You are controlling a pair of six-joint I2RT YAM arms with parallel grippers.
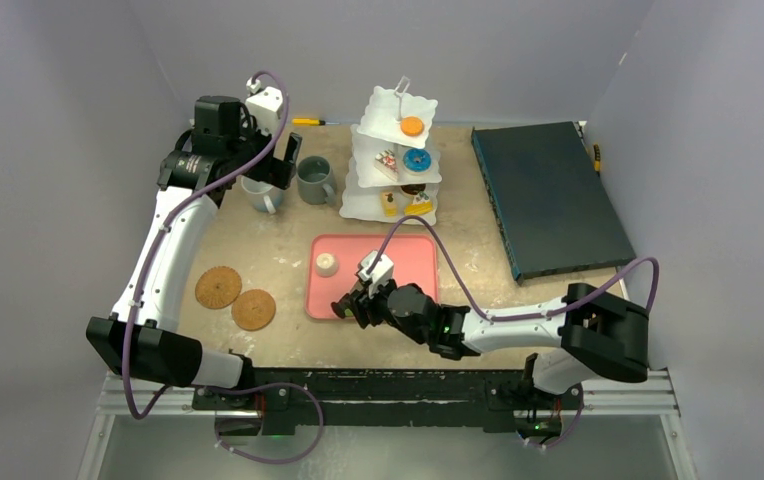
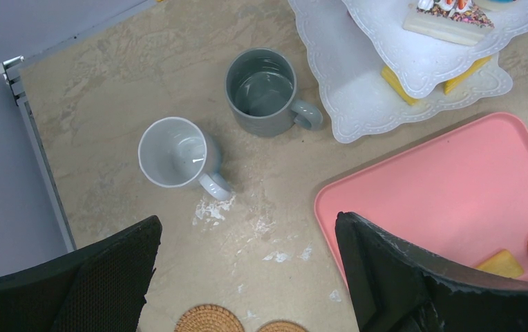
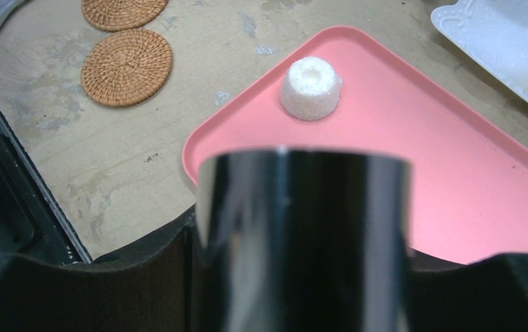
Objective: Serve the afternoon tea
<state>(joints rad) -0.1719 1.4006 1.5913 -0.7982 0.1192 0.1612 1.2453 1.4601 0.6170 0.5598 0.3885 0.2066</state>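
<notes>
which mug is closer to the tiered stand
The grey mug: it stands right beside the white stand, at its bottom tier. The white mug sits farther off, on the grey mug's other side.

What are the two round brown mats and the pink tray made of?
Round mats: probably woven straw or cork. They look tan and matte, with ridges in rings. Pink tray: probably plastic. It is smooth and evenly coloured, with a soft sheen and a rounded raised rim.

The left arm (image 1: pixel 163 250) and right arm (image 1: pixel 503 325) had smooth white link shells between bulky black joint housings. A loose purple cable (image 1: pixel 198 195) trailed along each. A white camera block (image 1: pixel 265 103) capped each wrist. The fingers (image 2: pixel 102 277) of the left gripper (image 2: pixel 247 221) were black and rough-textured.
</notes>
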